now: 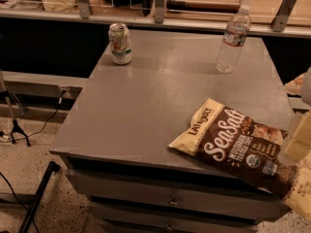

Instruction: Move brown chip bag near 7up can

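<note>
Brown chip bag at front-right corner of surface, just left of end effector (open or closed untellable), long axis angled toward far-left-corner 7up can.

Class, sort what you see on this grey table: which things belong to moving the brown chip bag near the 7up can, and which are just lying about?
Belongs to the job: brown chip bag, front right; 7up can, back left; gripper, at the right edge beside the bag.
Just lying about: clear water bottle, back right of the table.
</note>
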`<move>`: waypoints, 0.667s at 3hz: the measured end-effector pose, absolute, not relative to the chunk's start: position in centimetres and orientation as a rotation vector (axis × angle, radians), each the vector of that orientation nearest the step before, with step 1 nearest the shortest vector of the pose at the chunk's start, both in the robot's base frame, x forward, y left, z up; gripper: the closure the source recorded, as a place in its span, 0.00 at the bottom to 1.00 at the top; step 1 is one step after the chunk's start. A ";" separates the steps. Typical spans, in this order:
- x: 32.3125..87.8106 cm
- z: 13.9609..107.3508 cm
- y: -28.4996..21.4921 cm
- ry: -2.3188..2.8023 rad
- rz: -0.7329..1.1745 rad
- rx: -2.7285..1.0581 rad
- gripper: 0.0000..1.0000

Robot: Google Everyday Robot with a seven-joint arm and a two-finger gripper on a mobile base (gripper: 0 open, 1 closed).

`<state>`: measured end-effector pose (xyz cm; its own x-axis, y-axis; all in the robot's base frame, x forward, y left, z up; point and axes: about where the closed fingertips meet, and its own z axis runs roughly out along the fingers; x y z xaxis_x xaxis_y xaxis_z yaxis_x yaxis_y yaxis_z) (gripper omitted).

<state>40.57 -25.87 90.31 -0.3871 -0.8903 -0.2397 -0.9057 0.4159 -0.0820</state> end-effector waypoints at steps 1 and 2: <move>40.0 89.6 -26.3 2.425 0.099 -1.557 0.00; 39.5 88.8 -26.0 2.424 0.117 -1.559 0.00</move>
